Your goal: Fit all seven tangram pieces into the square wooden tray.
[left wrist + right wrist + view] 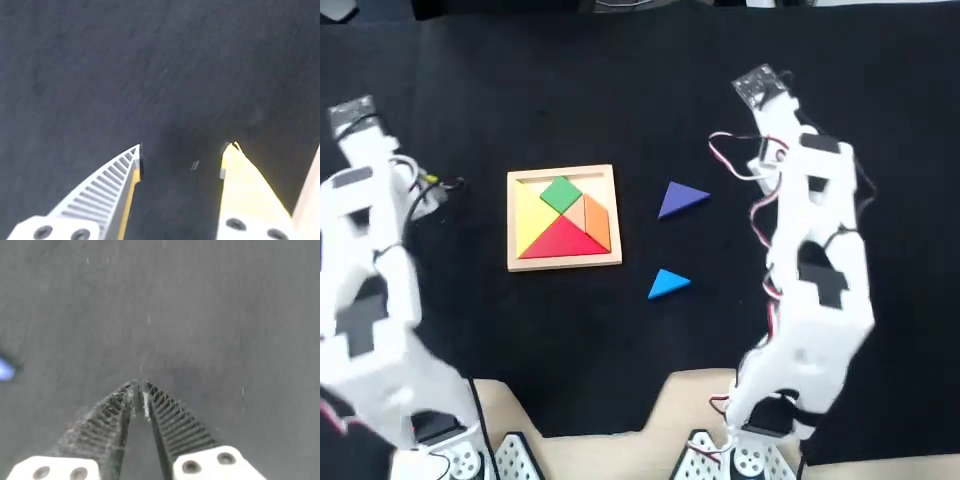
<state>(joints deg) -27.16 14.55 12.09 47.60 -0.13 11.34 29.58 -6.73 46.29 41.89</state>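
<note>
The square wooden tray (563, 262) lies left of centre on the black cloth. Inside it sit a yellow triangle (529, 222), a green square (560, 193), an orange piece (597, 219) and a red triangle (561, 241). To its right lie a purple triangle (680, 198) and, nearer the front, a blue triangle (667, 284). My left arm (365, 250) stands left of the tray; its gripper (184, 150) is open over bare cloth, holding nothing. My right arm (810, 250) stands right of the loose triangles; its gripper (138, 386) is shut and empty above the cloth.
Bare wood shows in the tray's far right corner (595, 183). A blue patch (6, 369) shows at the edge of the right wrist view. A pale strip (311, 200) borders the left wrist view. The light table edge (610, 450) runs along the front.
</note>
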